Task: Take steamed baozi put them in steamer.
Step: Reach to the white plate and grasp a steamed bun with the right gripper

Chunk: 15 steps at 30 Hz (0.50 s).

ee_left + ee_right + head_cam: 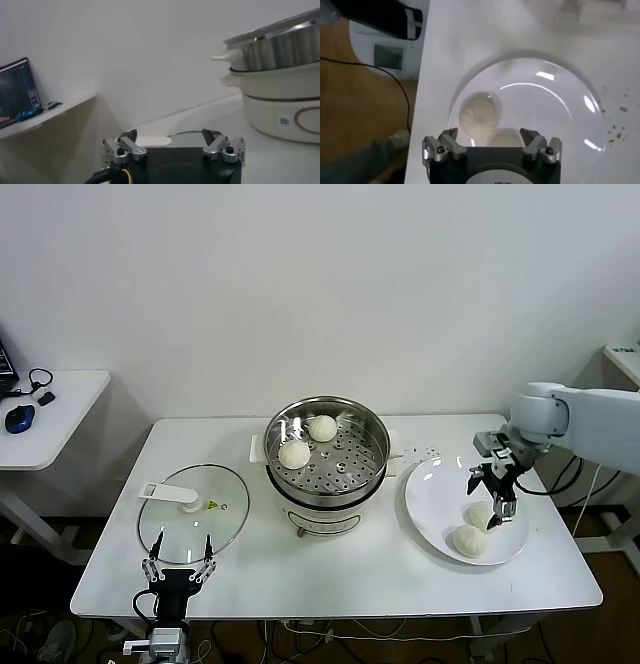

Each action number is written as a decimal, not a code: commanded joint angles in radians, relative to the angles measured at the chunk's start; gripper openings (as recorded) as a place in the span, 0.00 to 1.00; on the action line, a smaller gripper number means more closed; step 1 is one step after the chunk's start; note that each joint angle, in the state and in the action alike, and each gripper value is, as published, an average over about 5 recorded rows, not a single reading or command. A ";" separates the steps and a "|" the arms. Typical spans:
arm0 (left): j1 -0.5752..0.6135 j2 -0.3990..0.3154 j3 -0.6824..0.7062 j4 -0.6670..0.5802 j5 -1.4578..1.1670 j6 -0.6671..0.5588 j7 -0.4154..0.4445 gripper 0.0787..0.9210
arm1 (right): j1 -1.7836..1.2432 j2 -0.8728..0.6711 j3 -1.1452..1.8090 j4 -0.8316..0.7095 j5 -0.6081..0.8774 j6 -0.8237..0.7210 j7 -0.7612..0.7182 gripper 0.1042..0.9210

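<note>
Two off-white baozi lie in the steel steamer point(370, 446) on its perforated tray: one at the back point(322, 428), one at the left point(294, 455). Two more lie on the white plate point(435, 494) at the right: one point(481, 515) under my right gripper, one point(469, 541) nearer the front. My right gripper point(493, 489) hangs open just above the plate's baozi, touching neither. In the right wrist view both baozi point(479, 115) point(506, 137) show between the open fingers point(489, 136). My left gripper point(178, 556) is open and empty at the table's front left, by the glass lid.
The flat glass lid point(193, 513) with a white handle lies left of the steamer. A side table point(50, 414) with a blue mouse stands at far left. In the left wrist view the steamer's white base point(280, 107) shows to one side, my left gripper point(170, 137) low over the lid.
</note>
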 commanded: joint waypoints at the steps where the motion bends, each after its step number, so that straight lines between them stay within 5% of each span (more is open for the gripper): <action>1: -0.001 -0.016 -0.002 0.006 0.004 -0.004 -0.003 0.88 | -0.145 -0.035 0.078 -0.005 -0.059 -0.006 0.006 0.88; 15: 0.000 -0.012 -0.003 0.008 0.005 -0.004 -0.004 0.88 | -0.241 -0.007 0.162 -0.052 -0.090 -0.016 0.020 0.88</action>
